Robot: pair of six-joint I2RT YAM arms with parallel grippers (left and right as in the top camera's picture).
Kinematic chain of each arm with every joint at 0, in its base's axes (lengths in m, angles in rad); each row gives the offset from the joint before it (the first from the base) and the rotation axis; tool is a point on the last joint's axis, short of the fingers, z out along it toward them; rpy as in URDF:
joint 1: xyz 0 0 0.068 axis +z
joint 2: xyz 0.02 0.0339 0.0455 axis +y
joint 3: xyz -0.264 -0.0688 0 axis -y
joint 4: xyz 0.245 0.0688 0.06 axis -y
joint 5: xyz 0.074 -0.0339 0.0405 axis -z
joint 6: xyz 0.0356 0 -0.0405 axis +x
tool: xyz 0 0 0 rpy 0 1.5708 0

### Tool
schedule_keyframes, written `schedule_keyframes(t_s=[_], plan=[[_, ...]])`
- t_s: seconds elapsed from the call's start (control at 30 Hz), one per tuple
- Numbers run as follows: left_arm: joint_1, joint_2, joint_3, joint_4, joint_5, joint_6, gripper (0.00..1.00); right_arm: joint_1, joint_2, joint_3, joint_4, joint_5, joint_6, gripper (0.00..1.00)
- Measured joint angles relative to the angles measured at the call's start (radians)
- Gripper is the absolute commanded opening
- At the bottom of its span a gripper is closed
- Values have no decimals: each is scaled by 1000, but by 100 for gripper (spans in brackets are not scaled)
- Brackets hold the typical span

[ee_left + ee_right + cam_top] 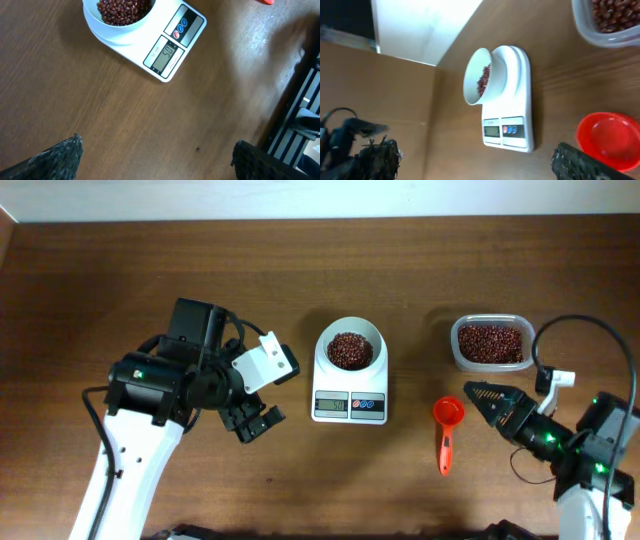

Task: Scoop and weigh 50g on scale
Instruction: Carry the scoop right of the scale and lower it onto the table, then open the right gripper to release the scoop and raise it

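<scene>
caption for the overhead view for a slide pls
Beans in the scale bowl, red scoop lying on the table beside it, left gripper and right gripper both open and empty.

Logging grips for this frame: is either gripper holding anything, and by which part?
Nothing is held. The left gripper is open over the table; the right gripper is open too, the red scoop lying beside it, untouched.

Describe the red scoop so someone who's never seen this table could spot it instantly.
On the wooden table, find the white scale in the middle. To its right, below the clear tub in the overhead view, lies the scoop. It alone is bright red: a round empty cup on a straight handle.
</scene>
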Motion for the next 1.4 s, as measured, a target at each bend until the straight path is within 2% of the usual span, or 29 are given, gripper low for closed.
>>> schedule_keyframes(t_s=[0.13,0.2,0.27,0.37,0.43,0.53,0.67,0.77,0.9,1.03,1.1,1.27,1.4], plan=[[0,0,0,0,0,0,99,0,-4,0,-21,-8,35,99],[0,0,0,0,0,0,99,0,6,2,-90,-12,28,99],[0,0,0,1,0,0,99,6,8,5,-193,-13,-80,99],[0,0,0,0,0,0,99,84,9,5,-200,8,-175,99],[0,0,0,0,0,0,99,230,-29,3,-84,105,-193,99],[0,0,0,0,0,0,99,361,-128,3,70,279,-175,99],[0,0,0,0,0,0,99,532,-324,3,106,599,-98,99],[0,0,0,1,0,0,99,611,-441,-9,112,762,-94,99],[0,0,0,0,0,0,99,612,-579,-97,227,836,-106,99],[0,0,0,0,0,0,99,612,-595,-193,427,869,-135,99],[0,0,0,0,0,0,99,612,-610,-228,474,879,-167,99],[0,0,0,1,0,0,99,571,-844,-290,479,929,-235,99],[0,0,0,1,0,0,99,512,-906,-301,478,954,-261,99]])
